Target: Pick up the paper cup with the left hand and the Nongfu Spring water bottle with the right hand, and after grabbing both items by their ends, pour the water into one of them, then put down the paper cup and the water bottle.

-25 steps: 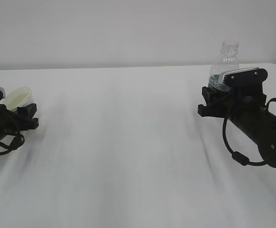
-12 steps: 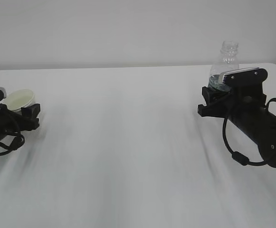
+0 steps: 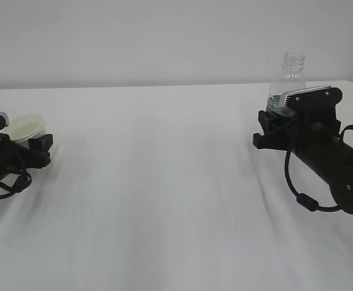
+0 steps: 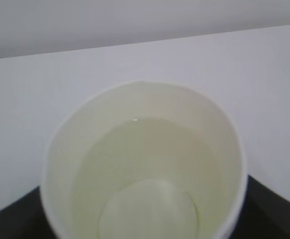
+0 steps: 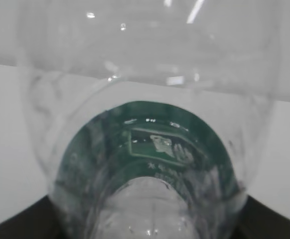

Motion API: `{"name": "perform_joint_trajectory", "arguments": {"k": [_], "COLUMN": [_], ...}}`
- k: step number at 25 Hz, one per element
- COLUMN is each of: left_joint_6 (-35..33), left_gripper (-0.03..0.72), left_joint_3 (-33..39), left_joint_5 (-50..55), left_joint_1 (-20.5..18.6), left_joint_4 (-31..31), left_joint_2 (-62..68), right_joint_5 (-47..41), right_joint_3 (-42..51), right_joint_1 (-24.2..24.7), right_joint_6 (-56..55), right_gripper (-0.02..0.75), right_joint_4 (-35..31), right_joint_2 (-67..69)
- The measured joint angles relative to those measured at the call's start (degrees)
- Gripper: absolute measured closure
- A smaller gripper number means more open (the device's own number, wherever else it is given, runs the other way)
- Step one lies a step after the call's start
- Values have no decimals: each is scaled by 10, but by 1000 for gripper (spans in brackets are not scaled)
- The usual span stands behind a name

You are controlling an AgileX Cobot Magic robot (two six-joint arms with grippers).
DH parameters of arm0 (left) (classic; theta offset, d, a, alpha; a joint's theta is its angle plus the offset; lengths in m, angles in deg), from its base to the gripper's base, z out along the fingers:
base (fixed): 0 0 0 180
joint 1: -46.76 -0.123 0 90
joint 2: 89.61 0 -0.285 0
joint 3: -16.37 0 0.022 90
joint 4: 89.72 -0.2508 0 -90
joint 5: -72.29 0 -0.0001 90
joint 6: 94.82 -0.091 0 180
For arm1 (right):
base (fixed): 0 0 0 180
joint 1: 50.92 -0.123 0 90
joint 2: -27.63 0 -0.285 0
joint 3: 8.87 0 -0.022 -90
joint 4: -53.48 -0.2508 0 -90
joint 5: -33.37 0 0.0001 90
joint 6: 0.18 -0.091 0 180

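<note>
White surface (image 3: 164,182) with two arms, described from the near edge to the far edge. At 3 o'clock the right hand (image 3: 278,124), a black end effector with a grey-white plate and a looping black cable (image 3: 301,188), lay low over the surface; its jaws stood part-way apart, closed on the lower body of the Nongfu Spring water bottle (image 3: 287,82), which stood upright and uncapped, its neck rising above the plate toward 12 o'clock. In the right wrist view the bottle (image 5: 145,149) filled the frame, the dark green label band showing through the clear ribbed wall; the amount of liquid left in it could not be told. At 9 o'clock the left hand (image 3: 30,145) rested at the surface's left margin with the paper cup (image 3: 25,128) standing upright between its black fingers (image 3: 42,143); the jaws stood wide, and whether they pressed on the cup wall could not be told. In the left wrist view the cup (image 4: 145,164) showed a pale cream inside holding the water (image 4: 150,169), a clear layer over the round base. The two vessels stood well apart, the bottle farther back. A plain pale wall (image 3: 164,36) closed the scene at 12 o'clock.
</note>
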Motion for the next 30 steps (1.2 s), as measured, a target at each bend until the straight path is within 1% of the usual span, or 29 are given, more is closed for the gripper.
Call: {"name": "perform_joint_trajectory", "arguments": {"k": [6, 30], "left_joint_6": [-1, -1], "left_gripper": [113, 111], "left_joint_3": [2, 125], "left_joint_5": [18, 20], "left_joint_1": [0, 0], "left_joint_4": [0, 1], "left_joint_2": [-1, -106], "right_joint_5": [0, 0], "right_joint_3": [0, 0], "right_joint_1": [0, 0], "right_joint_6": [0, 0], "right_gripper": [334, 334], "right_joint_4": [0, 0], "right_joint_2": [0, 0]}}
